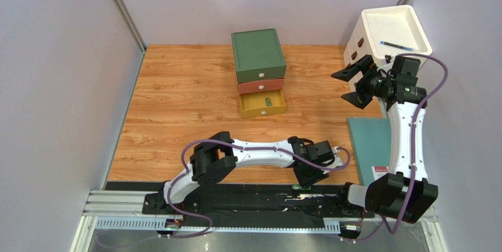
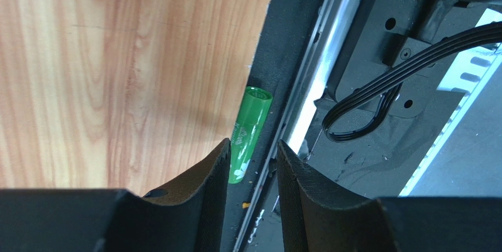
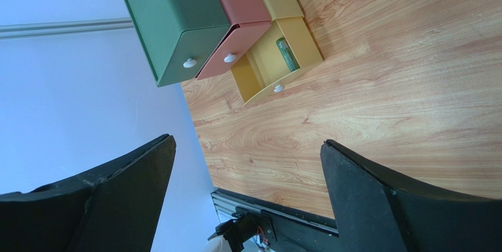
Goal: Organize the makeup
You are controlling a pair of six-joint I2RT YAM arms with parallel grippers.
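Observation:
A green tube (image 2: 250, 131) lies on the black strip at the near table edge, beside the metal rail. It shows as a green speck in the top view (image 1: 301, 188). My left gripper (image 2: 253, 143) is open just above it, jaws astride its near end, the tube close to one finger and not gripped. From above, the left gripper (image 1: 304, 181) points down at the near edge. A second green tube (image 3: 287, 53) lies in the open yellow drawer (image 1: 263, 103). My right gripper (image 1: 352, 85) is wide open and empty, held high at the right. Other makeup is out of view.
The drawer box (image 1: 258, 52) stands at the back centre, with the green and red drawers shut. A white drawer unit (image 1: 406, 16) at the back right holds a blue pen (image 1: 399, 45). A teal board (image 1: 371, 146) lies at the right. Cables (image 2: 377, 87) run beside the rail.

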